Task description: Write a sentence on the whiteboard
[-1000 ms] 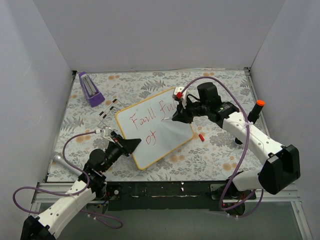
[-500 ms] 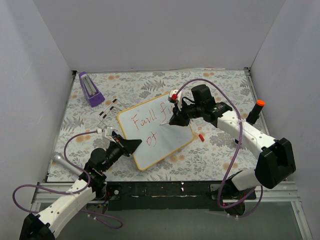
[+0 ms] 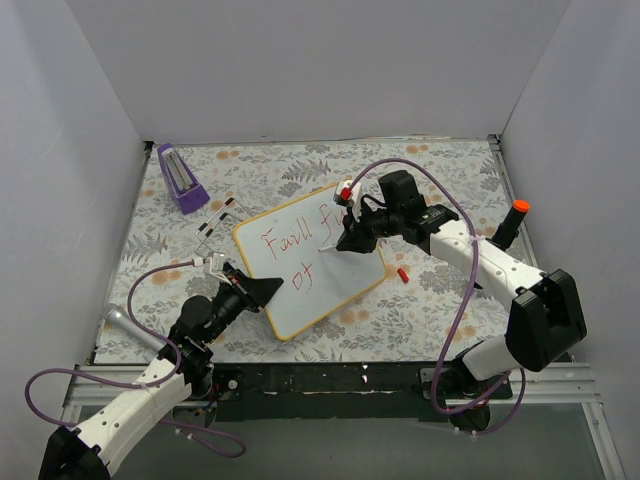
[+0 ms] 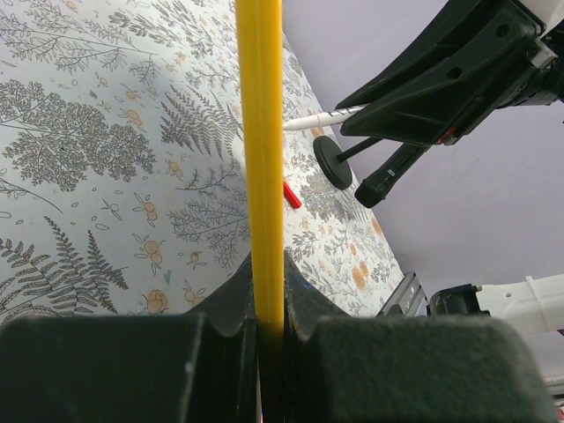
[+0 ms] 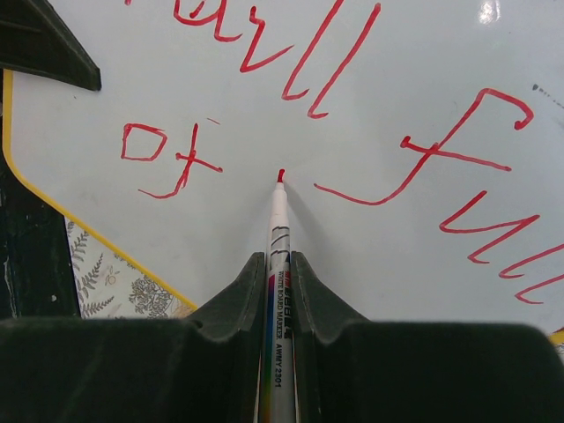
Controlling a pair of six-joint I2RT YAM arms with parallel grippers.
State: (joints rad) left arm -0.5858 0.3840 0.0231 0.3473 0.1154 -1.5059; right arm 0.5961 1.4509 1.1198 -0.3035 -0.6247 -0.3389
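Pinching the near-left edge of the flat white whiteboard [image 3: 325, 290] with its thin yellow-orange frame, the left gripper [image 3: 264, 290] has its jaws pressed together on the rim; in the left wrist view the yellow frame runs straight up from between the black fingers [image 4: 220, 304]. The whiteboard is held up askew at mid-table above the flower-patterned table cover [image 3: 440, 310]. The right gripper [image 3: 345, 240] clamps a slim white marker [image 5: 279, 229] with a red tip; the tip sits at the board surface just right of "of". The sentence [image 3: 285, 243] is in red handwriting, roughly "Faull Full" above and "of" below. A small red cap [image 3: 401, 273] lies just off the board's right edge; a purple block [image 3: 180, 178] stands well apart at the far left.
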